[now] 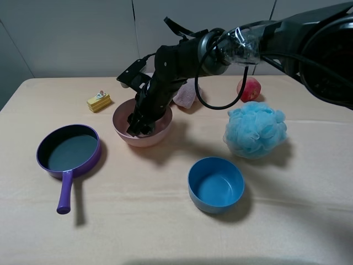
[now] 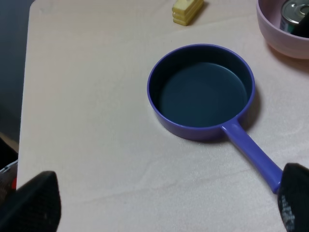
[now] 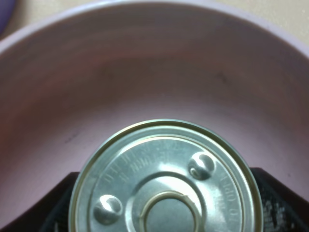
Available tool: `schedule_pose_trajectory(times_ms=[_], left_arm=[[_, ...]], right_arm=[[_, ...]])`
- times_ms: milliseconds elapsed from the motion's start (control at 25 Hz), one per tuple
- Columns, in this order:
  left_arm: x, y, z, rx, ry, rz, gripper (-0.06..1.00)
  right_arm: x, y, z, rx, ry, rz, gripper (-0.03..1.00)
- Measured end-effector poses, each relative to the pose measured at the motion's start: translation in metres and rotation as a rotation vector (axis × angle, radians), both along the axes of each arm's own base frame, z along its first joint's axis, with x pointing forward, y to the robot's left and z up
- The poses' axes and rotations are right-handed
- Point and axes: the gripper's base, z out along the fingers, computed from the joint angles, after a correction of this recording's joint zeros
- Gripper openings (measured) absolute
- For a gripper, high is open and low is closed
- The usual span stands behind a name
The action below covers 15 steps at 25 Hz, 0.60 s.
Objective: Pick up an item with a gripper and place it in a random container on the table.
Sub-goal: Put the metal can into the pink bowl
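Observation:
The tin can (image 3: 164, 186) with its silver pull-tab lid sits low inside the pale-pink bowl (image 1: 122, 115); it also shows in the left wrist view (image 2: 293, 13). My right gripper (image 1: 140, 126) reaches across from the right, down into the bowl. Its black fingers (image 3: 277, 193) press on both sides of the can, shut on it. The bowl wall (image 3: 154, 72) fills the right wrist view. My left gripper (image 2: 164, 200) is open and empty, hovering over the beige table (image 1: 138, 226) near the purple pan's handle. The left arm does not show in the exterior view.
A purple long-handled pan (image 1: 69, 149) lies left of the pink bowl. A blue bowl (image 1: 215, 183) stands front centre. A blue bath sponge (image 1: 255, 128) and a red fruit (image 1: 249, 89) are at right. A yellow cake block (image 1: 99, 101) is at back left.

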Motion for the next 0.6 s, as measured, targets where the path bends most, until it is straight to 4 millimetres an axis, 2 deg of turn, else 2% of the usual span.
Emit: schedule_pose_trajectory(times_ms=[600], left_arm=[[0.0000,0.0000,0.0000,0.000,0.000,0.000,0.90]], right_arm=[[0.0000,0.0000,0.0051,0.007,-0.007,0.000,0.49]])
